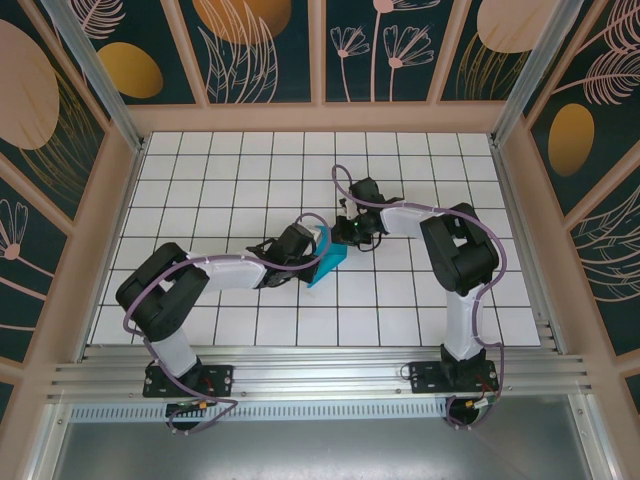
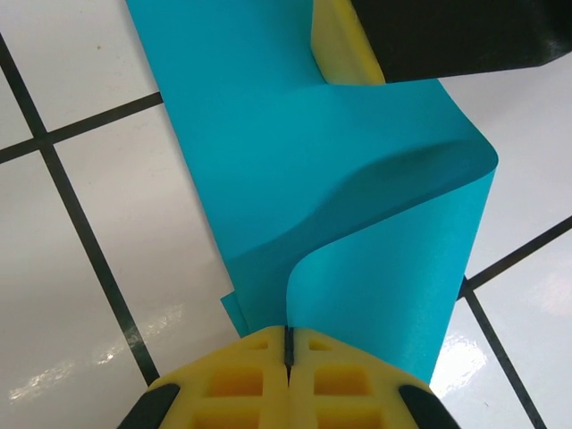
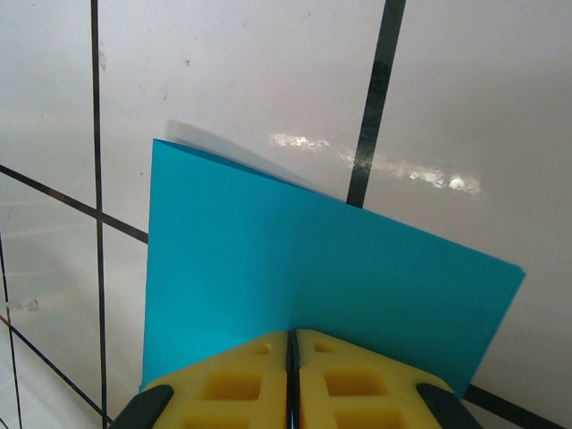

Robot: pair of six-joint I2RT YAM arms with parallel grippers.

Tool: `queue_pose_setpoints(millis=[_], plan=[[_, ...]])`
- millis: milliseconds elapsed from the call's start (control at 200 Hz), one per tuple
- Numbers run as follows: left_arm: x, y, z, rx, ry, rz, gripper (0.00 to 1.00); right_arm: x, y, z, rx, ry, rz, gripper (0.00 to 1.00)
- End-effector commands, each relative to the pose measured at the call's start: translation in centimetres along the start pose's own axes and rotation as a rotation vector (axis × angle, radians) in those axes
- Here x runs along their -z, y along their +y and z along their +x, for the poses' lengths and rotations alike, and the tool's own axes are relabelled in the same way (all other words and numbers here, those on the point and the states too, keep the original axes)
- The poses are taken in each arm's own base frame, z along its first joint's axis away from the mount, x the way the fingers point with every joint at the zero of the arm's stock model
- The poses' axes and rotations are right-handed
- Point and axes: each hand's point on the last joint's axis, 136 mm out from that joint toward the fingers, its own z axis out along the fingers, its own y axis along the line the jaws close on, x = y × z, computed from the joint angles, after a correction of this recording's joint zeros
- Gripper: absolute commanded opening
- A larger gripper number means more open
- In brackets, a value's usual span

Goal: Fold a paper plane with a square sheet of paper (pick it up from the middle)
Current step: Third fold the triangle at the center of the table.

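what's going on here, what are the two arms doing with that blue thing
Both arms are working one teal sheet of paper in the middle of the gridded table. The left pincer is shut on one edge, where the sheet bends over in a loose curl. The right pincer is shut on another part, where it looks doubled and flat. It is not yet a plane.

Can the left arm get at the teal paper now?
Apparently yes: the left gripper is shut on the square sheet of paper; the right gripper pinches another part, not blocking it.
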Motion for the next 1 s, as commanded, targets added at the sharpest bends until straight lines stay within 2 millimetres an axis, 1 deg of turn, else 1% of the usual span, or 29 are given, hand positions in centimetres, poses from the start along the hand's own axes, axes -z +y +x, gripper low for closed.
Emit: queue_pose_setpoints(millis=[0, 420, 520, 671, 676, 696, 776, 891, 996], plan=[[-0.4, 0.6, 1.0, 0.023, 0.029, -0.012, 0.00, -2.0, -2.1, 2.9, -0.034, 0.094, 0.081, 0.11], [-0.2, 0.5, 1.0, 0.052, 0.038, -0.010, 0.00, -2.2, -2.3, 2.8, -0.042, 0.092, 0.086, 0.12], [0.2, 0.2, 0.7, 0.072, 0.029, 0.008, 0.00, -2.3, -2.4, 3.0, -0.050, 0.092, 0.088, 0.11], [0.4, -0.7, 0.3, 0.134, 0.038, 0.098, 0.00, -2.4, -2.4, 3.1, -0.059, 0.090, 0.078, 0.11], [0.7, -0.9, -0.1, 0.134, 0.026, 0.108, 0.00, -2.4, -2.4, 3.1, -0.060, 0.090, 0.077, 0.11], [1.1, -1.1, -0.5, 0.145, 0.016, 0.128, 0.00, -2.4, -2.4, 3.2, -0.060, 0.092, 0.077, 0.11], [1.7, -1.5, -1.3, 0.170, 0.008, 0.178, 0.00, -2.4, -2.4, 3.1, -0.061, 0.089, 0.078, 0.11], [2.3, -1.9, -1.6, 0.187, 0.017, 0.245, 0.00, -2.3, -2.4, 3.1, -0.059, 0.088, 0.079, 0.11], [2.3, -1.7, -1.6, 0.197, 0.025, 0.255, 0.00, -2.3, -2.3, 3.1, -0.059, 0.087, 0.077, 0.11]])
